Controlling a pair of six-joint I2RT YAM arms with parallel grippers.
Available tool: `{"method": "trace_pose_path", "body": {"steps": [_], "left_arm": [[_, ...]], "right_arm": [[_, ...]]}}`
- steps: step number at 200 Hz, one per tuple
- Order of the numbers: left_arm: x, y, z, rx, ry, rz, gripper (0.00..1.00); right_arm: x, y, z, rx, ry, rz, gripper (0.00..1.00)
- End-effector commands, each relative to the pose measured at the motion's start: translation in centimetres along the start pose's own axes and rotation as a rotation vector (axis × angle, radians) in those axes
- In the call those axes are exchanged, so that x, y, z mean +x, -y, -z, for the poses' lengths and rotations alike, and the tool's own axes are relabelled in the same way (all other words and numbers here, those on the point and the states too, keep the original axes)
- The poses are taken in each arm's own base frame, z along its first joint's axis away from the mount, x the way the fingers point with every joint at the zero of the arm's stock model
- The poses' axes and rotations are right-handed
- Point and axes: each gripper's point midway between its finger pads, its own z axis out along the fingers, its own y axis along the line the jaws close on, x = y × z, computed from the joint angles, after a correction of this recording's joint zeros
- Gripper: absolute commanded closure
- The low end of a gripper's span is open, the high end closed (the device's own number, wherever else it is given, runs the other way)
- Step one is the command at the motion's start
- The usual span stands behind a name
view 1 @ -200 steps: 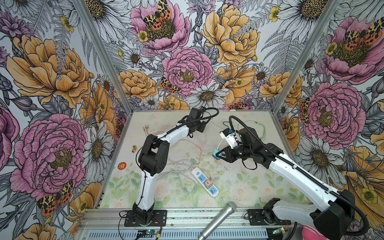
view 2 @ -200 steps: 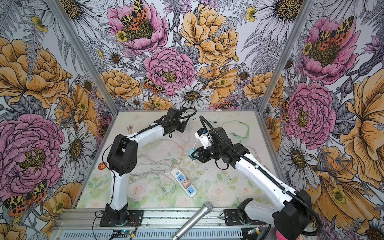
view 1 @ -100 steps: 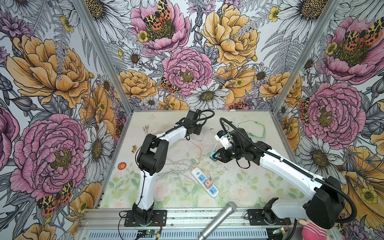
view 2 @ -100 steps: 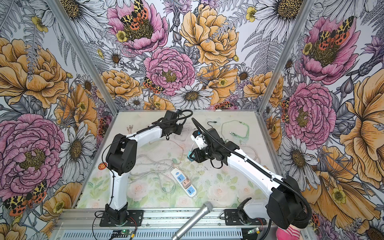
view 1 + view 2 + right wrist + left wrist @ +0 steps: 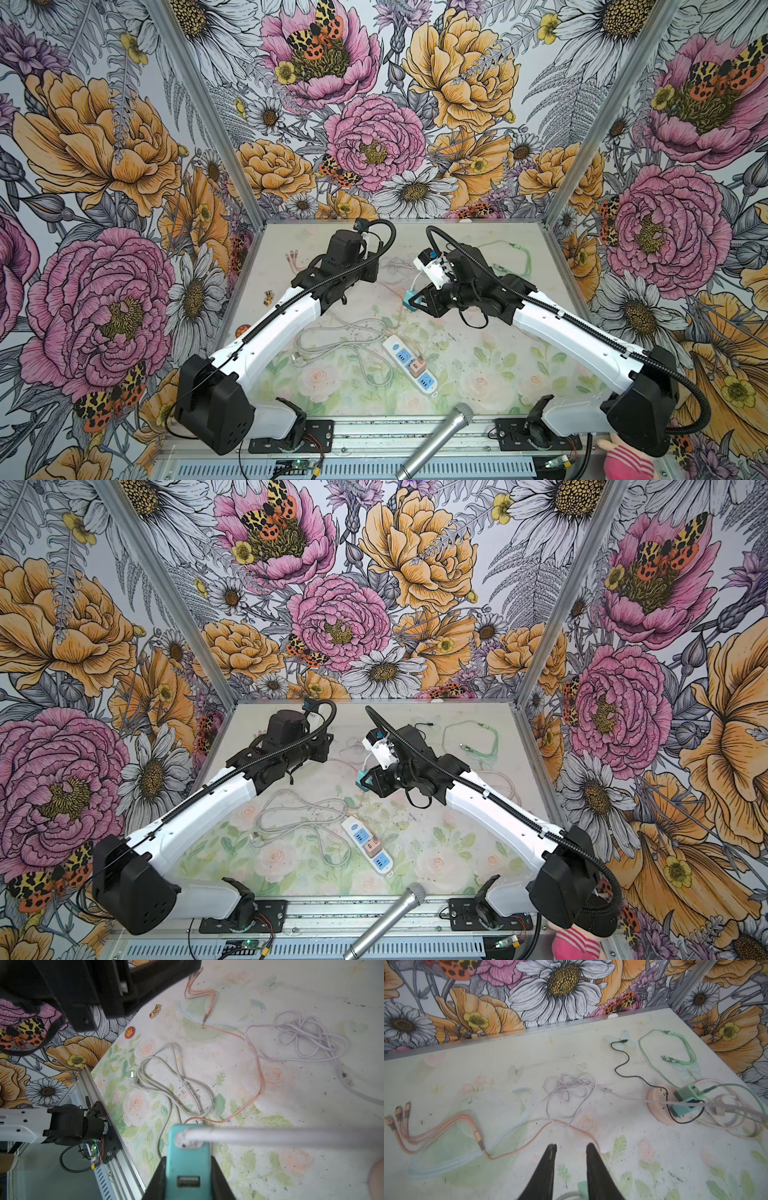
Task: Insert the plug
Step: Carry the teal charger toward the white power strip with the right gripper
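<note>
My right gripper [image 5: 188, 1157] is shut on a teal USB charger plug [image 5: 188, 1147], held above the table's middle in both top views [image 5: 410, 300] [image 5: 362, 781]. A white cable [image 5: 291, 1136] is plugged into the charger's upper port; its lower port is empty. The white power strip [image 5: 395, 344] [image 5: 353, 825] lies nearer the front, a pink adapter [image 5: 417, 366] in its middle socket. My left gripper [image 5: 571, 1147] hovers open over the far left of the table, nothing between its fingers.
A grey cord coil [image 5: 345, 345] lies left of the strip. A lilac cable tangle [image 5: 571, 1088], an orange three-headed cable [image 5: 446, 1132], a black cable [image 5: 623, 1064] and a green cable [image 5: 675, 1047] lie at the back. A pink round hub [image 5: 658, 1103] carries green and teal chargers. A microphone [image 5: 440, 444] leans at the front.
My left arm has drawn back from the far middle toward the left. My right gripper has carried the teal plug a little to the left.
</note>
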Motion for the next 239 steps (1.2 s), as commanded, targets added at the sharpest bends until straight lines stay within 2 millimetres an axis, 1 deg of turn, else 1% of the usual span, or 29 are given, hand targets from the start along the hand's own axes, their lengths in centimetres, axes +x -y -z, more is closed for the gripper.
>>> {"method": "trace_pose_path", "body": {"steps": [1,4,6,10,36,52,70,89,113,146,170,211,239], "left_arm": [[4.5,-1.8,1.8,-0.066,-0.101,0.087,0.75],[4.7,-1.8,2.1,-0.065,-0.098,0.094,0.75],[4.8,-1.9,2.3,-0.065,-0.096,0.098,0.76],[4.9,-1.9,2.8,-0.062,-0.09,0.108,0.76],[6.0,-2.3,5.0,-0.052,-0.062,0.159,0.76],[6.9,-3.1,5.9,-0.084,-0.067,0.186,0.76],[7.7,-3.6,6.8,-0.101,-0.067,0.208,0.77],[8.1,-3.7,7.8,-0.087,-0.051,0.226,0.77],[8.3,-3.6,8.7,-0.068,-0.025,0.246,0.77],[8.5,-3.5,8.7,-0.06,-0.027,0.256,0.78],[8.7,-3.4,8.5,-0.063,-0.038,0.256,0.78],[8.5,-2.9,8.3,-0.056,-0.043,0.258,0.79],[8.4,-2.4,7.9,-0.065,-0.046,0.247,0.79]], "right_arm": [[-1.2,-2.1,-0.5,-0.027,0.022,0.087,1.0],[-1.1,-2.1,-0.6,-0.024,0.02,0.091,1.0],[-0.8,-2.8,-0.8,-0.036,0.012,0.106,1.0],[-0.5,-3.4,-1.1,-0.043,0.002,0.12,1.0],[1.0,-5.5,-2.8,-0.065,-0.049,0.175,1.0],[2.1,-6.1,-3.8,-0.065,-0.083,0.187,1.0],[3.3,-6.3,-4.7,-0.054,-0.116,0.195,1.0],[4.8,-5.5,-5.7,-0.011,-0.153,0.199,1.0],[6.5,-3.7,-7.0,0.064,-0.198,0.194,1.0],[8.0,-1.4,-8.6,0.153,-0.246,0.191,1.0],[8.8,-0.2,-9.3,0.203,-0.264,0.191,1.0],[9.6,1.9,-9.6,0.282,-0.241,0.16,1.0],[10.1,1.7,-9.8,0.251,-0.21,0.148,1.0]]}}
